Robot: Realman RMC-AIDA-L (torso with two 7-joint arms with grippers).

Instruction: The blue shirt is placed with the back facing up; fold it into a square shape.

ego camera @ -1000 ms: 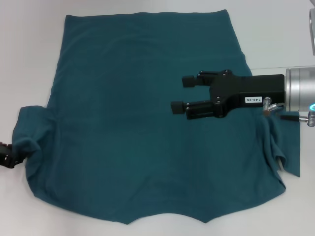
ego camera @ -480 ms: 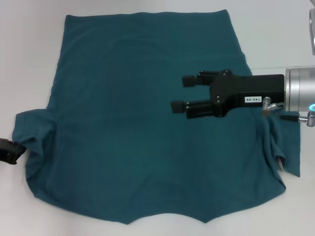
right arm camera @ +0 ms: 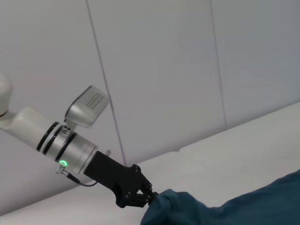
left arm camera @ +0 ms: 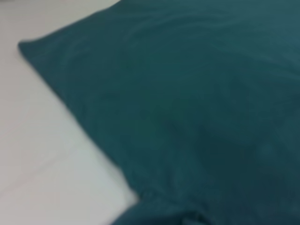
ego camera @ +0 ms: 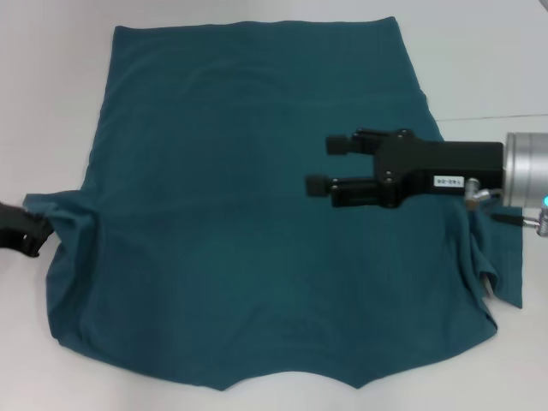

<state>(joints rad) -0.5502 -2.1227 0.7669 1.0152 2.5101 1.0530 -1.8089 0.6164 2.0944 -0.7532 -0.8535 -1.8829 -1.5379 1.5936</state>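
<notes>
The blue shirt (ego camera: 240, 214) lies spread flat on the white table, plain side up, and it also fills the left wrist view (left arm camera: 197, 93). At the table's left edge my left gripper (ego camera: 34, 233) is shut on the shirt's left sleeve. The right wrist view shows that same left gripper (right arm camera: 148, 198) from across the table, its fingers pinching bunched fabric of the shirt (right arm camera: 243, 206). My right gripper (ego camera: 324, 164) is open and hovers over the shirt's right half, holding nothing.
The white table (ego camera: 497, 60) surrounds the shirt, with bare surface at the left (left arm camera: 37, 154). The shirt's right sleeve (ego camera: 501, 274) lies rumpled below my right arm. A pale panelled wall (right arm camera: 164, 70) stands behind the table.
My left gripper has moved up with the left sleeve, lifting the sleeve off the table. My right gripper has shifted slightly to the right and nearer, still open.
</notes>
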